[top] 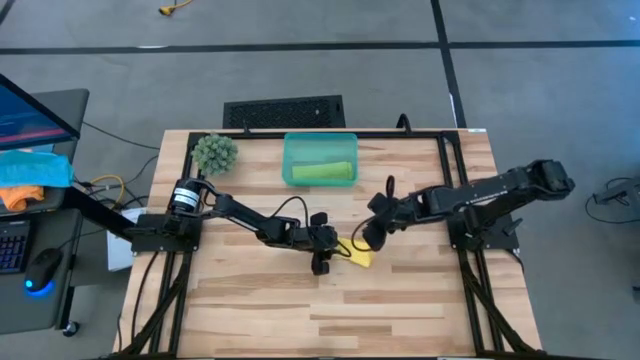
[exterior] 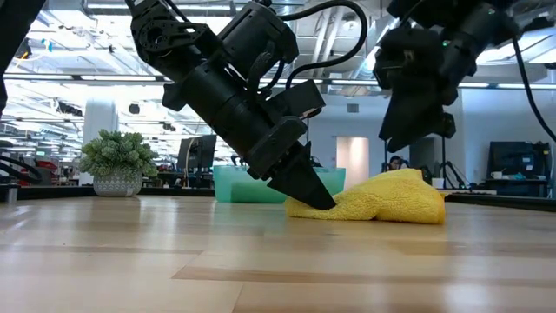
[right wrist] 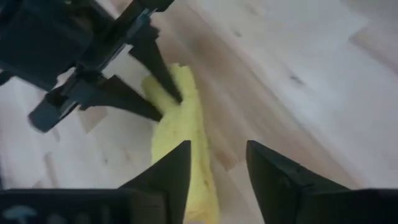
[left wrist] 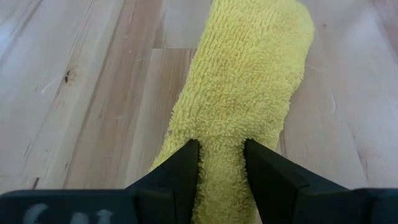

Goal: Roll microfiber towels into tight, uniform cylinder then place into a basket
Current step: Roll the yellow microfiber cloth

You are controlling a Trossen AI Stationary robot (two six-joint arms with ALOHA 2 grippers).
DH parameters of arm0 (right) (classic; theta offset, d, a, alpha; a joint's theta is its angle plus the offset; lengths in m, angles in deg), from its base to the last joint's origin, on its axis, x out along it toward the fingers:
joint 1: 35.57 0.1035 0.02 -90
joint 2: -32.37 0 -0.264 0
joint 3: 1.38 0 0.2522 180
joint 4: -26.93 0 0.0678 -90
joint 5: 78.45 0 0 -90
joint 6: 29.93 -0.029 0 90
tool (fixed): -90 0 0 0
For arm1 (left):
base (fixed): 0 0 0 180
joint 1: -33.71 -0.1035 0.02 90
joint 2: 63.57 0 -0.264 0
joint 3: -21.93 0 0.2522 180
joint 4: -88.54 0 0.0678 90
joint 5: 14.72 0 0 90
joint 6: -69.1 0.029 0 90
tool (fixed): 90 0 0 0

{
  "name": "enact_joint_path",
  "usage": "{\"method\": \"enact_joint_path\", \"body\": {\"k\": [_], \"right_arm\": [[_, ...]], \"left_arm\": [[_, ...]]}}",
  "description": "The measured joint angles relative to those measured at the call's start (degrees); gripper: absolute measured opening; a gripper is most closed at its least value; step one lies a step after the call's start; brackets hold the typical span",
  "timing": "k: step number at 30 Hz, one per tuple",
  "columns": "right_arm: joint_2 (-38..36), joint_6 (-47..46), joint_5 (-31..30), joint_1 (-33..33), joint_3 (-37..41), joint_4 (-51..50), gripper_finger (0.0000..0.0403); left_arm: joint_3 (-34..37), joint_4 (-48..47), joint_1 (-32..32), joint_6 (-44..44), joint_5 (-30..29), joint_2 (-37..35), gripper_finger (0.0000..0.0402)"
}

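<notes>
The table [top: 250, 310] is wide and mostly bare wood, so there is open room on all sides of the yellow towel [top: 358, 256], which lies already rolled near the middle. The basket [top: 320, 160] stands beyond the yellow towel, at the far edge, with the green towel [top: 325, 172] inside; a plant ball [top: 214, 152] sits to its left.

The left gripper [left wrist: 221, 163] is down on the near end of the yellow towel, and its fingers [left wrist: 180, 171] are closed on the roll. The right gripper [right wrist: 217, 165] hangs above the other end with its fingers apart, holding nothing.

I judge the step is grasping the roll with both grippers. To do it well, the right gripper should come down and pinch its end, so the roll does not loosen. The path from the yellow towel to the basket looks free, but the space beside the green towel is narrow.
</notes>
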Motion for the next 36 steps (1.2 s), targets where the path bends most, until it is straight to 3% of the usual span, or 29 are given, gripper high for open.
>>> {"method": "enact_joint_path", "body": {"k": [6, 10, 15, 23, 31, 36], "right_arm": [[0.0, -0.3, 4.6, -1.5, 0.0, 0.7, 0.0234], [2.4, -0.3, 5.4, -2.1, 0.0, 0.9, 0.0255], [8.2, -0.3, 6.8, -1.9, 0.1, 1.8, 0.0255], [17.3, 0.1, 22.1, -2.0, -0.1, 12.2, 0.0255], [22.1, 0.3, 26.5, -2.2, -0.6, 12.5, 0.0252], [20.9, 0.3, 26.3, -2.1, -0.3, 12.1, 0.0210]], "left_arm": [[0.0, 0.0, 0.0, 0.0, 0.0, 0.0, 0.0127], [0.0, 0.0, 0.0, 0.9, 0.0, 0.0, 0.0127], [0.0, 0.0, 0.0, 1.5, -0.1, 0.0, 0.0127], [0.0, 0.1, 0.0, 2.2, -0.2, 0.0, 0.0127], [0.0, 0.0, 0.0, 2.9, -0.2, 0.0, 0.0127], [0.0, 0.0, 0.0, 2.9, -0.2, 0.0, 0.0127]]}}
